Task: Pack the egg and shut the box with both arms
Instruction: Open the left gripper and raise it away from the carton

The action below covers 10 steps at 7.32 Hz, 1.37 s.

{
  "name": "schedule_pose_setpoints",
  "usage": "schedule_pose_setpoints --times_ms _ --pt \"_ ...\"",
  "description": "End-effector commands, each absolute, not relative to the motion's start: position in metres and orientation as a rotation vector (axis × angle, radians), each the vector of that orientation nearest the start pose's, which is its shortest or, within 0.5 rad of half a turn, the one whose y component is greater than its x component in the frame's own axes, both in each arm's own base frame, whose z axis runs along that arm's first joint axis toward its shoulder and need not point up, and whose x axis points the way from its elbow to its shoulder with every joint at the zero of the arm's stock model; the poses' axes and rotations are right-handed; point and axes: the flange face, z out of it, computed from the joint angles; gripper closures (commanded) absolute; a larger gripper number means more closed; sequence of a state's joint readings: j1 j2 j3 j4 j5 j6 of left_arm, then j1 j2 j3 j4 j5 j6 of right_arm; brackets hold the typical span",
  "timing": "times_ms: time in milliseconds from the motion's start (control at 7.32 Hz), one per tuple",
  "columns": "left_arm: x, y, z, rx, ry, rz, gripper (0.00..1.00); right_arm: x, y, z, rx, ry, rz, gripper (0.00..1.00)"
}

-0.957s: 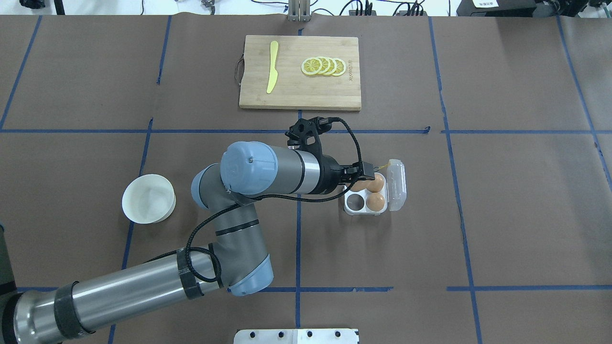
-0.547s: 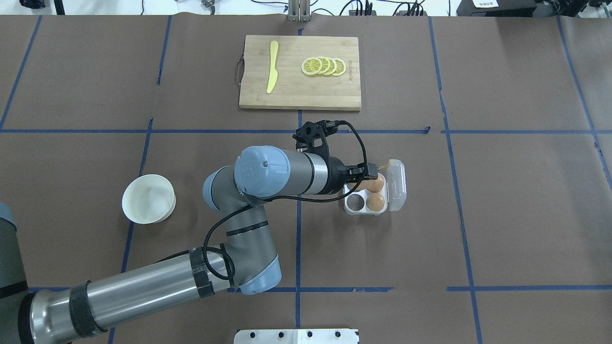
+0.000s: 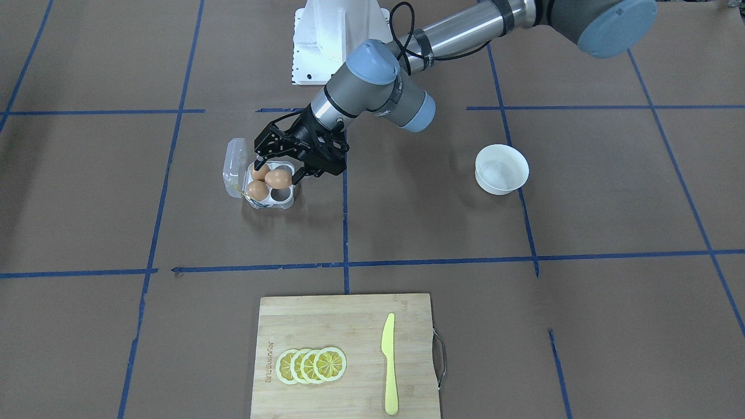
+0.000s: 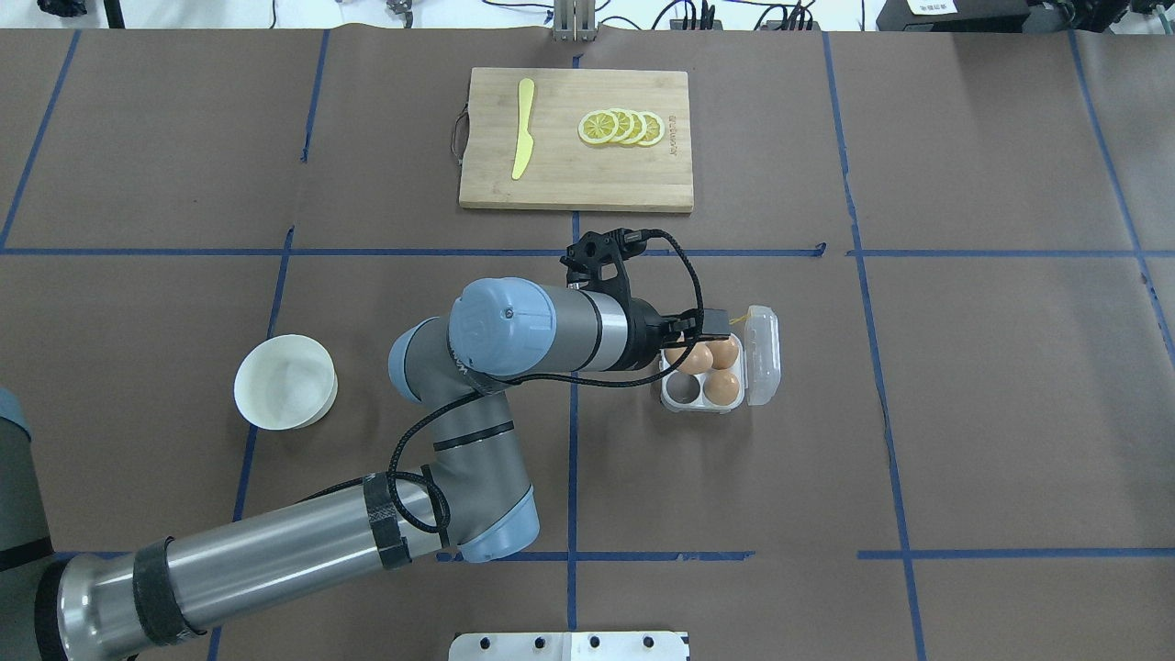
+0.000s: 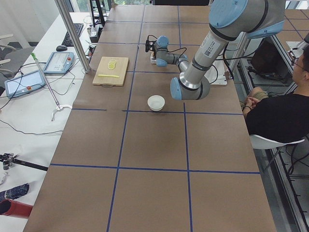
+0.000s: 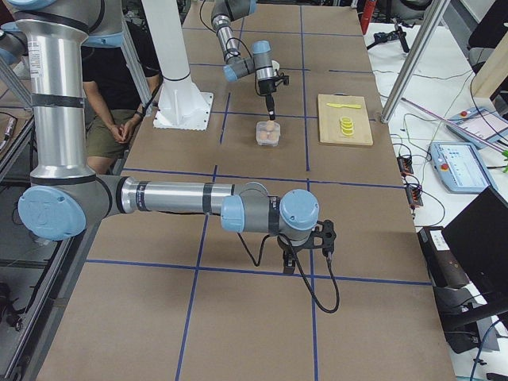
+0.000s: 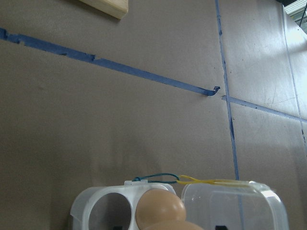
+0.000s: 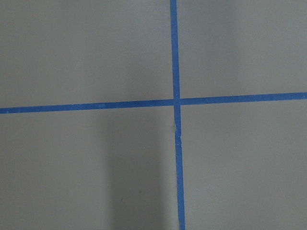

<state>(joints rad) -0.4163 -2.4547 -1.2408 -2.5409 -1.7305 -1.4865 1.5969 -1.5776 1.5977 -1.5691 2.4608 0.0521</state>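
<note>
The clear egg carton [image 4: 698, 408] stands right of the table's middle, its lid [image 4: 762, 358] open to the right. Two brown eggs sit in it: one [image 4: 696, 356] far right, one [image 4: 722, 387] near right; a third is in the air above it. The left cups are empty. My left gripper [image 3: 280, 169] hangs just over the carton, open, a finger on each side of the third egg [image 3: 279, 178]. My right gripper [image 6: 290, 266] shows only in the exterior right view, low over bare table; it is open.
A white bowl [image 4: 240, 381] stands left of my left arm. A wooden cutting board [image 4: 569, 174] at the far side holds a yellow knife [image 4: 521, 138] and lemon slices [image 4: 622, 127]. The white pedestal [image 3: 337, 35] is at the robot's side.
My left arm moved a little to the right, then the gripper sank slightly and opened wider. The third egg, half hidden under the gripper before, now shows in the air above the carton.
</note>
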Motion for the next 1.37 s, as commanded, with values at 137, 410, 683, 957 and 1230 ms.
schedule_pose_setpoints --times_ms 137,410,683,957,1230 --pt "0.615 -0.452 0.122 0.233 1.489 -0.122 0.00 0.068 -0.491 0.634 0.015 -0.892 0.061 0.00" --pt "0.562 -0.470 0.116 0.200 1.380 -0.074 0.00 0.062 -0.497 0.606 0.009 -0.903 0.142 0.00" --pt "0.509 -0.464 0.126 0.197 1.186 -0.022 0.00 0.008 -0.495 0.536 0.019 -0.906 0.148 0.00" --pt "0.412 -0.473 0.132 0.265 1.057 -0.009 0.00 -0.073 -0.483 0.485 0.006 -0.957 0.127 0.00" --pt "0.311 -0.509 0.142 0.374 0.945 0.003 0.00 -0.152 -0.442 0.479 -0.005 -1.052 0.166 0.26"
